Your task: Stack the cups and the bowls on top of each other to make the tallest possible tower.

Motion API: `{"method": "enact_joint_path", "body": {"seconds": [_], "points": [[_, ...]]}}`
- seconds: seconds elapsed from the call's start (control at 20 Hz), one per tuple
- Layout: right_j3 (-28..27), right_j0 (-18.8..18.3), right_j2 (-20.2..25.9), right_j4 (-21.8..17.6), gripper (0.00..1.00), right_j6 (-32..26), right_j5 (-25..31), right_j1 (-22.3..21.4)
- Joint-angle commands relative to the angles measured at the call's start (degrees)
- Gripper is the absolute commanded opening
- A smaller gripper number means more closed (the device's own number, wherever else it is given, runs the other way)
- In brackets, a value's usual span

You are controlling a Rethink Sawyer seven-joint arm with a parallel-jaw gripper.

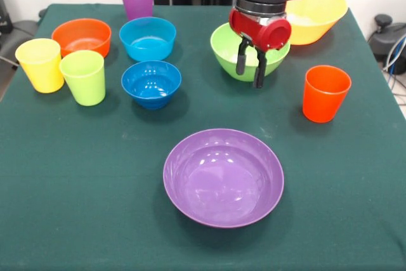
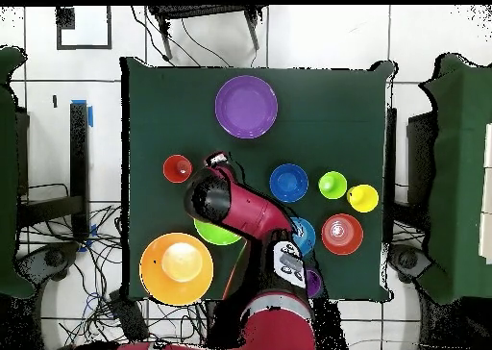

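Dark green cloth covers the desk (image 1: 76,220), which stands on a pale tiled floor strewn with cables, and on it we see every piece lying apart, no tower begun: the wide purple bowl (image 1: 223,176) at the front, the orange-red cup (image 1: 325,92) off to one side, the big yellow-orange bowl (image 1: 320,9) at the back. Our end effector (image 1: 250,68) hangs empty with fingers parted just in front of the lime green bowl (image 1: 231,55). We judge that the smooth, tapered pieces could slip in a pinch, and a low sweep could knock that bowl or nearby cups.
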Motion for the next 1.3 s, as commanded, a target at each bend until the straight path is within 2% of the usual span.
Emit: {"method": "enact_joint_path", "body": {"seconds": [0.05, 0.5, 0.7, 1.3], "points": [[3.8, -1.0, 4.92, 2.67, 1.0, 10.62, 2.85, 1.04], [8.78, -1.27, 7.48, 3.99, 1.0, 13.66, -0.53, 1.61], [9.96, -0.3, 6.92, 5.05, 1.0, 13.92, -0.48, 0.76], [9.38, -0.77, 8.62, 4.23, 1.0, 13.19, -5.14, 3.97]]}}
